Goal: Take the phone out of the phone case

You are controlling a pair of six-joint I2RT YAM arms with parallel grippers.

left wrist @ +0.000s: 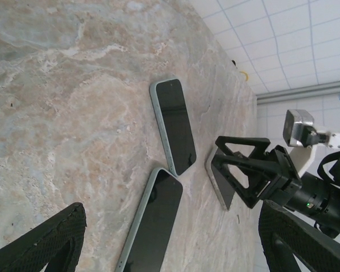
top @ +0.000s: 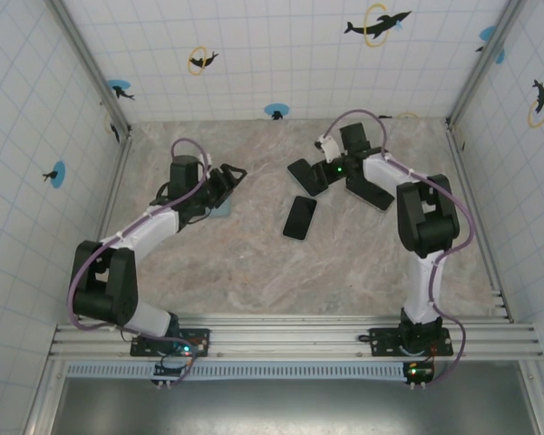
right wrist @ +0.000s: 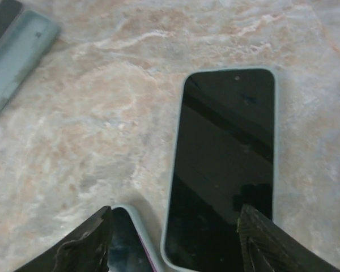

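right gripper [right wrist: 175, 212] hovers released, 2 fingers spread low over the near end of the cased phone [right wrist: 224, 164], which lies flat, screen up, on the table [right wrist: 102, 130], likely positioned for a grip. left gripper [top: 227, 178] hangs released, well apart, empty.

Phones [top: 300, 217] close together (on table [top: 236, 272])

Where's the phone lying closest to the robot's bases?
In the top view, the phone lies flat mid-table, between the arms, nearer the right arm.
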